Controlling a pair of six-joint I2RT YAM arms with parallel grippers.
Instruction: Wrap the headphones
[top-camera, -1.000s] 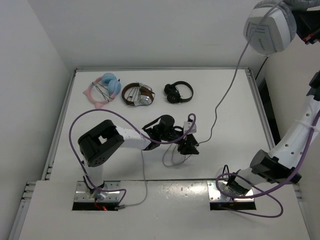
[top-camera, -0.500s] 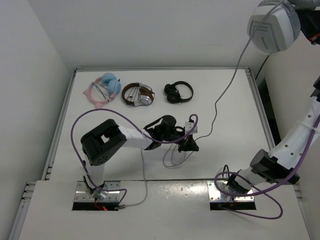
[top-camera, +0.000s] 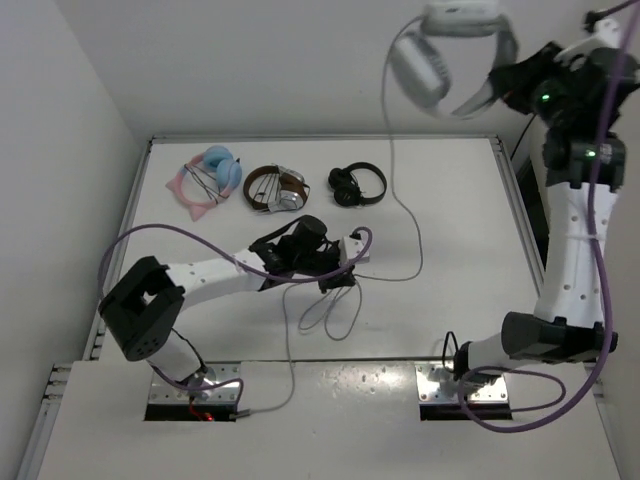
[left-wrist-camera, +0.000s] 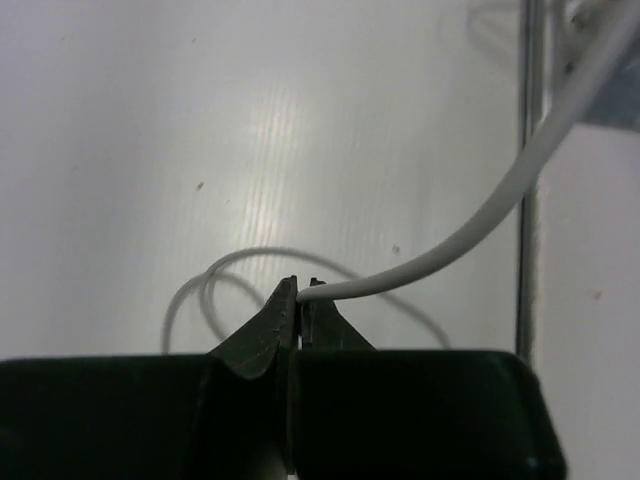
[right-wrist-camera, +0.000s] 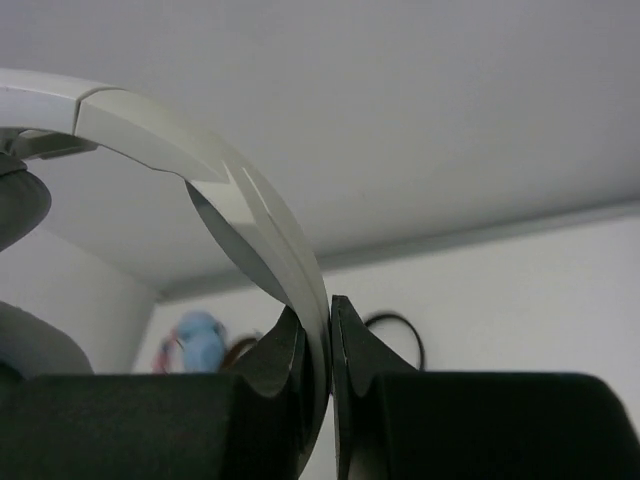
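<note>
A white, matte table (top-camera: 460, 200) is seen, enclosed by plain white walls (top-camera: 280, 70) on the left and far sides. Along its far edge, three pairs are laid in a row from left to right: a pink-and-blue pair (top-camera: 205, 178) near the far left corner, a brown-and-silver pair (top-camera: 276, 187), and a small black pair (top-camera: 357, 184).

Near the middle of the table, the left end effector (top-camera: 335, 280) is held low and is clenched on the thin grey cable (top-camera: 405, 215). In the left wrist view the cord is pinched between the closed black tips. Slack loops of it are laid on the table just towards the near edge.

From there the cable is carried to the right and then up to the headphones (top-camera: 450, 50), which are held high in the air above the far edge, towards the far right corner. They appear blurred in the top view. The right end effector (top-camera: 497, 88) is clamped on their wide, smooth, curved headband (right-wrist-camera: 250, 200). A padded grey ear cup is seen at the left edge of the right wrist view.
</note>
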